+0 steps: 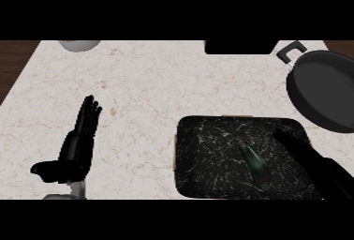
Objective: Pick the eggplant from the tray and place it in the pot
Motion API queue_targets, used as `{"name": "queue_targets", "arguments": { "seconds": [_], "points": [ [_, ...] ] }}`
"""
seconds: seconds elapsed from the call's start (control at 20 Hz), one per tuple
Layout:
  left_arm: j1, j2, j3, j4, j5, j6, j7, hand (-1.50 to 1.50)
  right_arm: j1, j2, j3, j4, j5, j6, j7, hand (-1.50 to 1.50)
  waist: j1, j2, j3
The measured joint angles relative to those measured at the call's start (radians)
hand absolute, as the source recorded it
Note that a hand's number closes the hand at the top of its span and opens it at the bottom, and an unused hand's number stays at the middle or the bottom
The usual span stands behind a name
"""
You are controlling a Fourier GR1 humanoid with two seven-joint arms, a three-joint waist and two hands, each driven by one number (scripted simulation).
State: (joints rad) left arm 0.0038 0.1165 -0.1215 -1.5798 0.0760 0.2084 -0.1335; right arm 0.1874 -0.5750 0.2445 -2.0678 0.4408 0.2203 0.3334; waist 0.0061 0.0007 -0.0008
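A: While the left hand [77,145] rests open on the counter [159,84], fingers straight, what's in the tray [207,140]?

B: The eggplant [254,161], lying in it. The right hand [304,152] reaches over the tray just beside it; I cannot tell its fingers. The pot [325,91] sits far right.

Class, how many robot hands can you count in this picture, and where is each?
2. The left hand rests open over the counter at left; the right hand reaches over the tray, partly cut off.
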Motion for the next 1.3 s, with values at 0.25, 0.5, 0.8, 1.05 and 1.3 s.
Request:
{"name": "queue_targets", "arguments": {
  "seconds": [0.25, 0.5, 0.8, 1.05, 1.3],
  "points": [
    [0.004, -0.015, -0.001, 0.008, -0.017, 0.005, -0.009, 0.00, -0.067, 0.044, 0.044, 0.076, 0.072, 0.058, 0.086, -1.50, -0.001, 0.000, 0.000],
    [0.020, -0.018, 0.005, -0.037, -0.025, -0.001, 0.020, 0.00, -0.054, 0.109, 0.075, 0.131, 0.135, 0.071, 0.080, -1.50, -0.005, -0.001, 0.001],
    [-0.006, -0.028, 0.033, 0.008, -0.031, -0.026, -0.001, 0.00, -0.062, 0.153, 0.043, 0.220, 0.193, 0.075, -0.004, -1.50, -0.007, -0.001, 0.001],
    [-0.001, -0.036, 0.046, 0.016, -0.033, -0.043, -0.011, 0.00, -0.116, 0.215, 0.039, 0.317, 0.252, 0.077, -0.027, -1.50, -0.005, -0.001, 0.001],
    [0.008, -0.052, 0.048, -0.006, -0.049, -0.042, 0.001, 0.00, -0.121, 0.267, 0.030, 0.367, 0.306, 0.065, -0.055, -1.50, -0.006, -0.001, 0.001]
  ]
}}
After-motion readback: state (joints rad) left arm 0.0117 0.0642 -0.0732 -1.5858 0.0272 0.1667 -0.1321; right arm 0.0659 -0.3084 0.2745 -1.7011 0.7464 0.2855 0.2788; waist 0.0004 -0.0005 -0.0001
